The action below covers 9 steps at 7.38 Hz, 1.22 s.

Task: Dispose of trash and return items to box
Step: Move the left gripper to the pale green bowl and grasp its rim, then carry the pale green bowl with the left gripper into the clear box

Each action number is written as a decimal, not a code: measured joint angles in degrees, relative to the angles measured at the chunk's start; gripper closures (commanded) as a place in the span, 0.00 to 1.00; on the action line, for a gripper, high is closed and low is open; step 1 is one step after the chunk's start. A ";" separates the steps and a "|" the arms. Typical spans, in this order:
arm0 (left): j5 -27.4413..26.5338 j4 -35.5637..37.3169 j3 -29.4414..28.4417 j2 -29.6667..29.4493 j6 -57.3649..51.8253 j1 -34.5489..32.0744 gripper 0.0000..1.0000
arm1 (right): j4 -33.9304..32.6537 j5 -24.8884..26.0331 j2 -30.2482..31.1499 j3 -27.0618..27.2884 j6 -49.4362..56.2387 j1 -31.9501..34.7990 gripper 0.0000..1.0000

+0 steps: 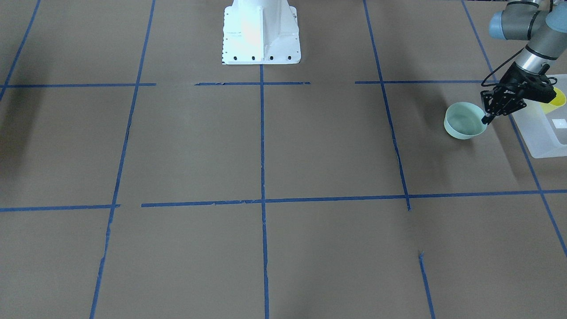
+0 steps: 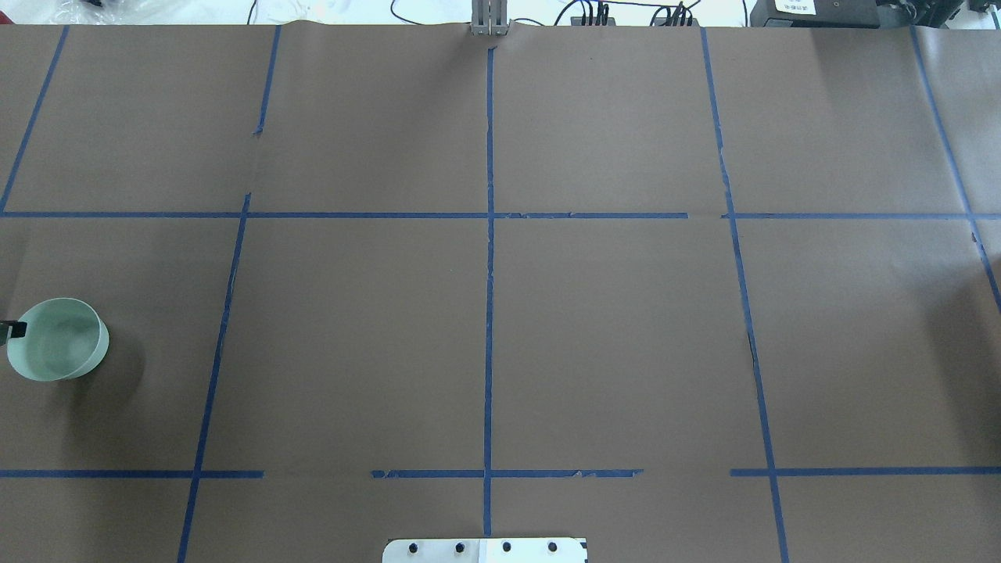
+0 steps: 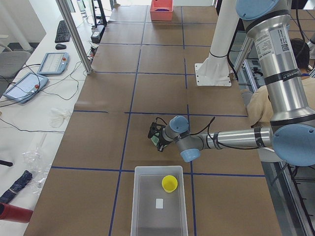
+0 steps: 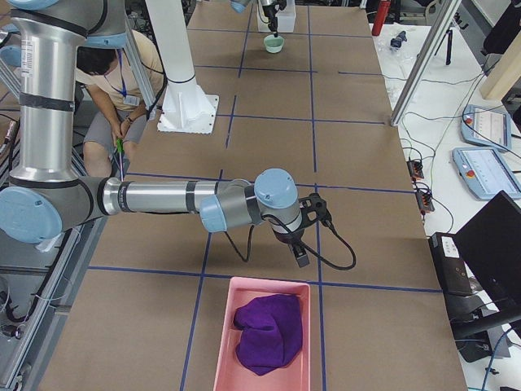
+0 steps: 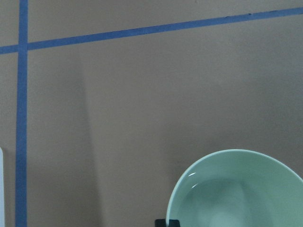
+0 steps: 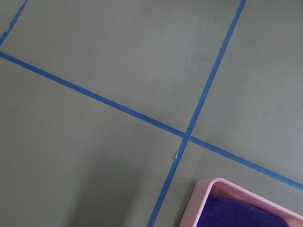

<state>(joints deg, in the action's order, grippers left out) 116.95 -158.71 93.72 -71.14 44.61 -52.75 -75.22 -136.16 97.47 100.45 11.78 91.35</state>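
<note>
Left gripper (image 1: 488, 118) is low at the table's left end, jaws pinched together on the rim of a pale green bowl (image 1: 464, 120). The bowl sits just beside the box (image 1: 541, 133), not in it. The yellow cup (image 3: 170, 183) is inside the box, at the end nearest the bowl. Right gripper (image 4: 300, 257) hangs near a pink bin (image 4: 221, 336) holding a purple cloth (image 4: 267, 332); its jaws are wide apart.
</note>
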 measured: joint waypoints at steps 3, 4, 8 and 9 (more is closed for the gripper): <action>15.75 8.34 0.92 0.06 -22.46 -17.94 1.00 | 0.02 -0.24 0.01 0.00 0.00 -0.03 0.00; 18.83 13.85 0.95 -0.08 -31.93 -24.56 1.00 | -0.02 -0.24 0.01 -0.04 0.00 -0.03 0.00; 16.85 32.18 -7.59 -5.93 -65.34 -44.99 1.00 | -0.09 -0.13 0.01 -0.27 0.00 -0.45 0.00; 15.73 31.88 -11.21 -7.14 -67.79 -46.08 1.00 | -0.10 -0.09 0.00 -0.31 0.00 -0.59 0.00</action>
<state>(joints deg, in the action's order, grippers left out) 132.68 -126.82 82.50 -78.29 -23.18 -98.83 -75.32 -136.25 97.47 100.14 11.78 90.76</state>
